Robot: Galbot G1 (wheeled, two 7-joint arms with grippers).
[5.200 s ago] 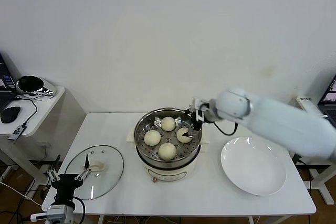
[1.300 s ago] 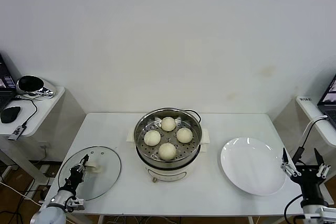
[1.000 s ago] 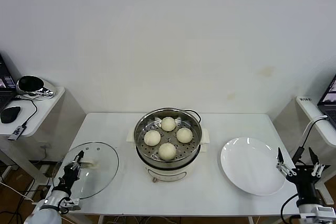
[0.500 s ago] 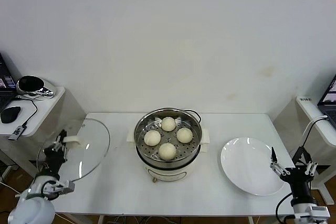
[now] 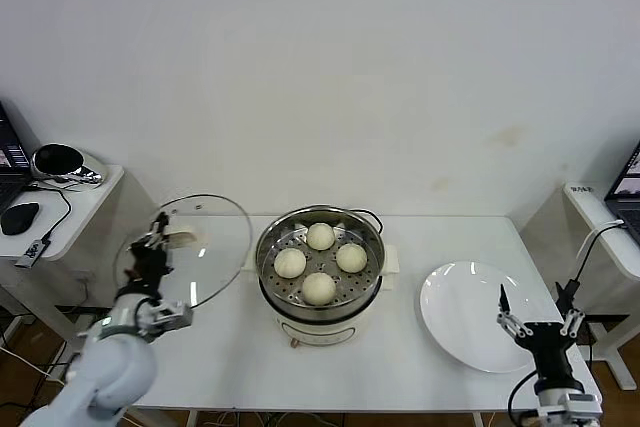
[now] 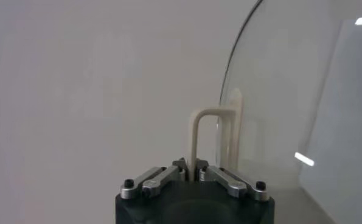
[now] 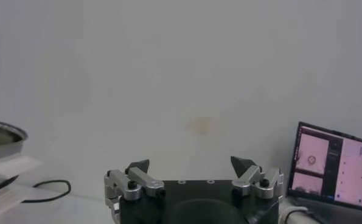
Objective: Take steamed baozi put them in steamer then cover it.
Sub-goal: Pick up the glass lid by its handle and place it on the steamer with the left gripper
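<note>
My steamer [image 5: 320, 299] stands mid-table [image 5: 420, 367], open, four steamed baozi [image 5: 319, 288] on its tray. To its left, off the table and tilted, hangs the cover [image 5: 205, 247], its handle [image 6: 214, 137] clamped in my left gripper [image 5: 155, 247]. My right gripper [image 5: 534, 325] waits near the white plate [image 5: 480, 332], jaws spread, holding nothing.

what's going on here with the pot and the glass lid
The robot's left tool is shut on the handle of the glass lid, holding it tilted in the air just left of the steamer. All four baozi sit on the steamer's tray, not yet covered. The right tool hangs open at the table's right front corner, near the white plate.
</note>
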